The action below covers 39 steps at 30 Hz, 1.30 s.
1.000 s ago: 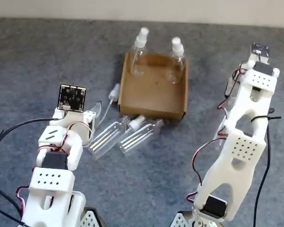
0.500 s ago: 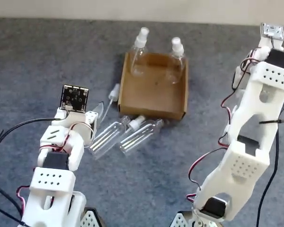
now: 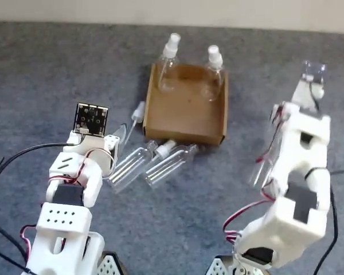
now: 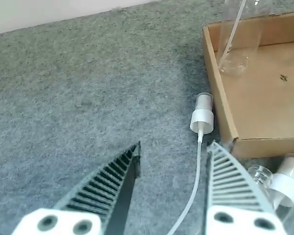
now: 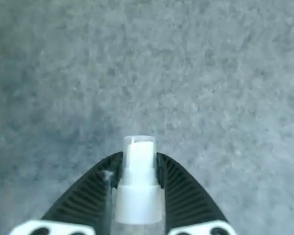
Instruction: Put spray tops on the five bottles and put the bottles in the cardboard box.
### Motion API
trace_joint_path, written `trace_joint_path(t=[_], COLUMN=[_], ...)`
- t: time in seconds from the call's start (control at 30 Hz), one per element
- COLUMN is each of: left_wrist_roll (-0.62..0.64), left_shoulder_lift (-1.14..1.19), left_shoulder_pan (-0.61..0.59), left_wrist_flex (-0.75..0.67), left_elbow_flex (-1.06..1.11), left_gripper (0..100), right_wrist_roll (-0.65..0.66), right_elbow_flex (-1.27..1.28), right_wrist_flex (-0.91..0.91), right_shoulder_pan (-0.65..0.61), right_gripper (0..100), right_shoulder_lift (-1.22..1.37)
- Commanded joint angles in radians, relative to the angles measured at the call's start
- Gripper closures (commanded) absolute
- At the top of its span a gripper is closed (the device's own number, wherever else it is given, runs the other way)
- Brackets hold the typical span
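Right gripper [image 5: 138, 157] pinching white-capped clear plastic bottle [image 5: 137, 200]; needing upright carry into brown cardboard box [image 3: 183, 136]. Left gripper [image 4: 174, 146] hanging spread.

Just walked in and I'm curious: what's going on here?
The right gripper, jaws shut, holds a spray-topped bottle over the carpet. The left gripper hangs open over a loose spray top beside the cardboard box, where two topped bottles stand. Two more bottles lie in front of the box.
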Motion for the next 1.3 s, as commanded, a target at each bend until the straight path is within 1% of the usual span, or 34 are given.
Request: trace_joint_path(t=[0.0,0.1,0.37,0.43,0.53,0.6,0.83,0.9,1.0,1.07,1.2,1.27], left_wrist_roll=[0.005,0.005,0.005,0.005,0.005,0.005,0.005,0.005,0.005,0.005,0.005,0.005], left_shoulder_lift=[0.005,0.005,0.005,0.005,0.005,0.005,0.005,0.005,0.005,0.005,0.005,0.005], left_shoulder_pan=[0.018,0.018,0.018,0.018,0.018,0.018,0.018,0.018,0.018,0.018,0.018,0.018], left_wrist_flex=[-0.018,-0.018,-0.018,-0.018,-0.018,-0.018,-0.018,-0.018,-0.018,-0.018,-0.018,-0.018], left_elbow_flex=[-0.004,-0.004,-0.004,-0.004,-0.004,-0.004,-0.004,-0.004,-0.004,-0.004,-0.004,-0.004], left_gripper=[80,80,80,80,80,80,80,80,80,80,80,80], right_wrist_roll=[-0.008,-0.006,-0.006,-0.006,-0.006,-0.006,-0.006,-0.006,-0.006,-0.005,0.002,0.037], right_elbow_flex=[0.234,0.352,0.42,0.45,0.499,0.527,0.595,0.605,0.605,0.604,0.611,0.613], right_wrist_flex=[-0.269,-0.303,-0.302,-0.302,-0.302,-0.302,-0.298,-0.254,-0.073,0.016,0.077,0.085], right_shoulder_pan=[-0.005,-0.005,-0.004,-0.004,-0.004,-0.007,-0.01,-0.01,-0.005,-0.005,-0.012,-0.012], right_gripper=[99.5,99.2,98.2,92.8,82.0,77.6,76.6,76.4,76.3,76.3,76.3,76.5], right_shoulder_lift=[-0.113,-0.128,-0.222,-0.255,-0.3,-0.329,-0.472,-0.51,-0.558,-0.588,-0.613,-0.611])
